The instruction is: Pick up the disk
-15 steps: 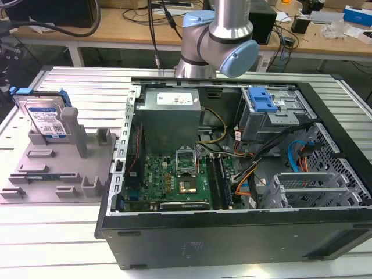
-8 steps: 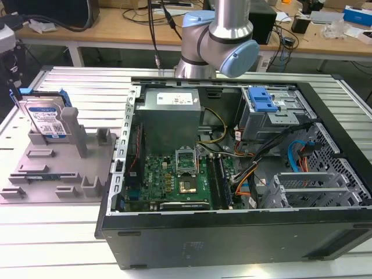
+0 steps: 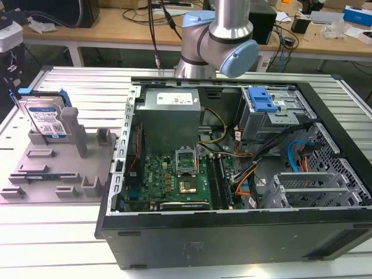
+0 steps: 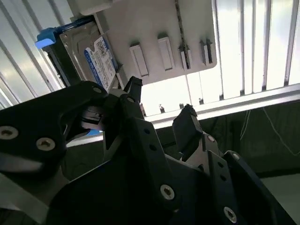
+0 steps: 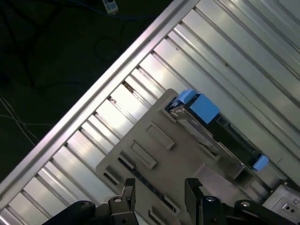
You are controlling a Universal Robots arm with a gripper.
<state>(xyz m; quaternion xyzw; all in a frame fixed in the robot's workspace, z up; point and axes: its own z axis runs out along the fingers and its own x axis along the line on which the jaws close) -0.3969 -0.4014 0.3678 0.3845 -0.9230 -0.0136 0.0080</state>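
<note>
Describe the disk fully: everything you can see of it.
The disk is a flat silver-metal hard drive with a blue-and-white label and blue plastic side rails. It stands on edge in a slot of the grey holder tray, on the exterior view's left of the open computer case. The open tool is empty and apart from it.

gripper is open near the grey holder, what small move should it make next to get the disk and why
Probably shift the gripper sideways until it is over the disk. Its jaws stand open and empty, and in the second wrist view they line up with the grey holder's low slots, while the disk stands on edge off to one side.
</note>
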